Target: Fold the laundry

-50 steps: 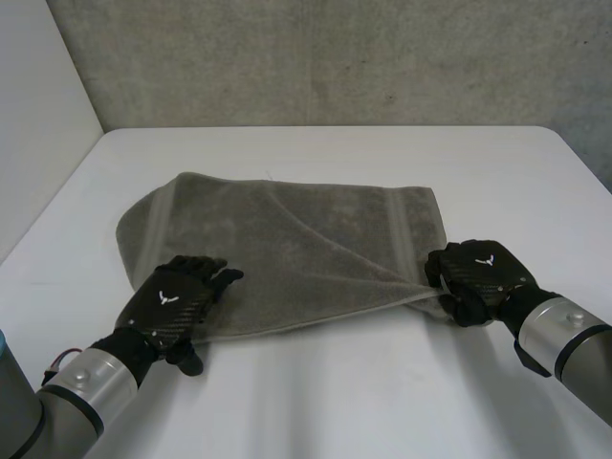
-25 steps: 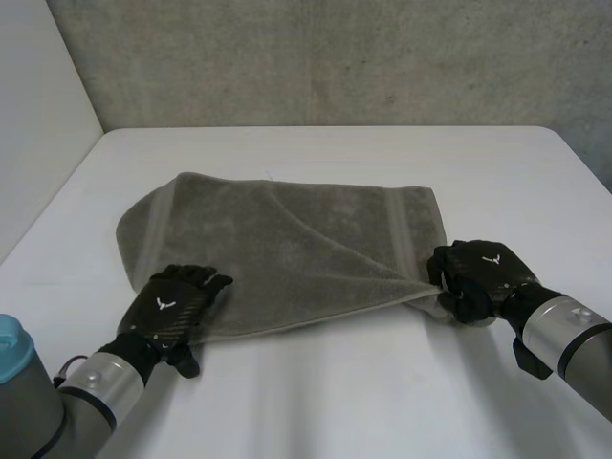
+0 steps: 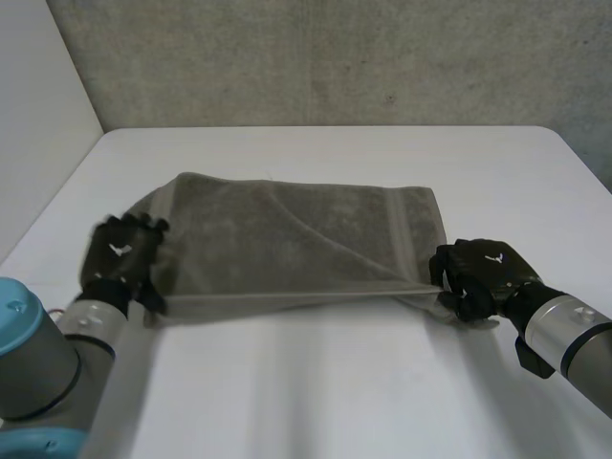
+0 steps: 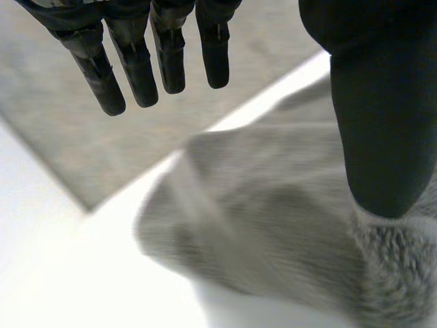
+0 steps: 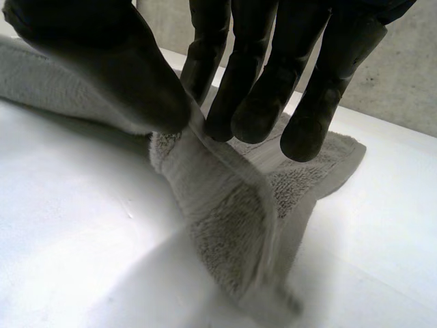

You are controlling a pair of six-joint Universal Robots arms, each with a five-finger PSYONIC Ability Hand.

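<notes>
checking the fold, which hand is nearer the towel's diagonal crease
Right. The right hand pinches the towel where the crease ends; the left hand is at the opposite end.

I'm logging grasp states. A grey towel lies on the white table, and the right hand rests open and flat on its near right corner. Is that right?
Not quite. The right hand is not open and flat. Its thumb and fingers pinch the near right corner of the grey towel, as the right wrist view shows. The towel does lie on the white table.
</notes>
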